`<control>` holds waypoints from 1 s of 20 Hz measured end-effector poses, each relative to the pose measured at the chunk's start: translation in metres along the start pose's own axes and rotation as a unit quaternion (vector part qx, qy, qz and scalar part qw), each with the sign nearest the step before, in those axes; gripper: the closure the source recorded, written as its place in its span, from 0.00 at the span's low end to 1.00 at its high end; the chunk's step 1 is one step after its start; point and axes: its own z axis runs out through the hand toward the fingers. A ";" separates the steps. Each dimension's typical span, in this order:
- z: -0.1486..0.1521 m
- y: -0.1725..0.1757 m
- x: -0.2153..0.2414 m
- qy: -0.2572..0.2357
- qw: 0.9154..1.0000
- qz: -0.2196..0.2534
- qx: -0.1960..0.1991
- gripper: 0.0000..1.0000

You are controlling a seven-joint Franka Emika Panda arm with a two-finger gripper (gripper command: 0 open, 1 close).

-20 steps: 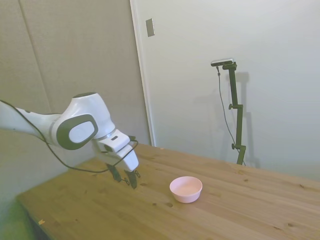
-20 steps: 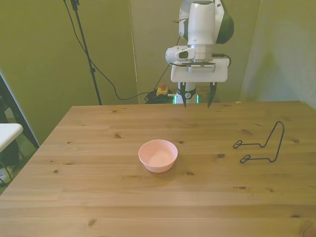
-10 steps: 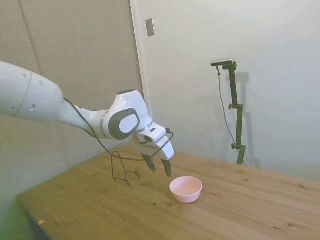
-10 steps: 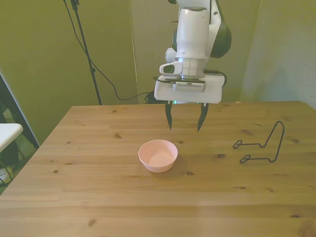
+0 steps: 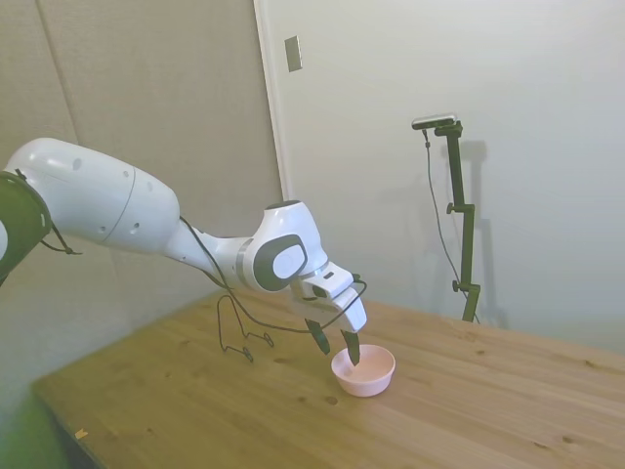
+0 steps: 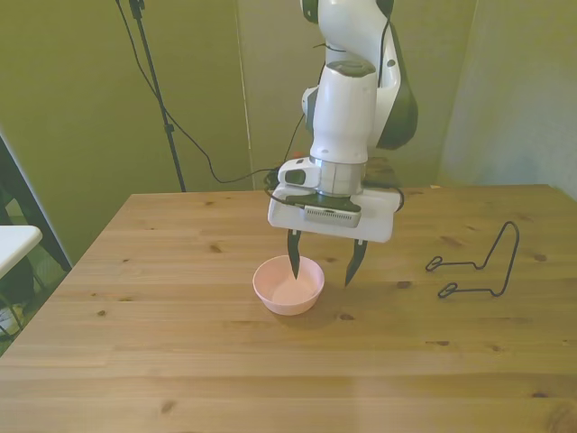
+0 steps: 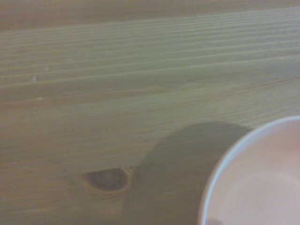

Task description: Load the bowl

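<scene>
The fingers point(image 6: 294, 263) are spread wide and hold nothing, straddling the rim of the bowl point(image 6: 287, 290), which sits mid-table point(image 6: 180, 361). This looks like the reach to grasp; next, descend and pinch the rim. The rack point(image 6: 478, 266) stands well apart.
</scene>
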 end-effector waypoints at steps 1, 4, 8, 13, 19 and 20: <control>0.003 0.000 0.000 -0.001 1.000 0.000 -0.002 1.00; 0.006 0.003 0.003 0.000 1.000 0.003 -0.004 1.00; 0.007 0.009 0.008 0.002 1.000 0.009 -0.007 1.00; 0.012 0.015 0.010 0.001 1.000 0.014 -0.010 1.00; 0.013 0.016 0.010 0.001 1.000 0.015 -0.009 1.00; 0.013 0.016 0.010 0.001 1.000 0.015 -0.009 1.00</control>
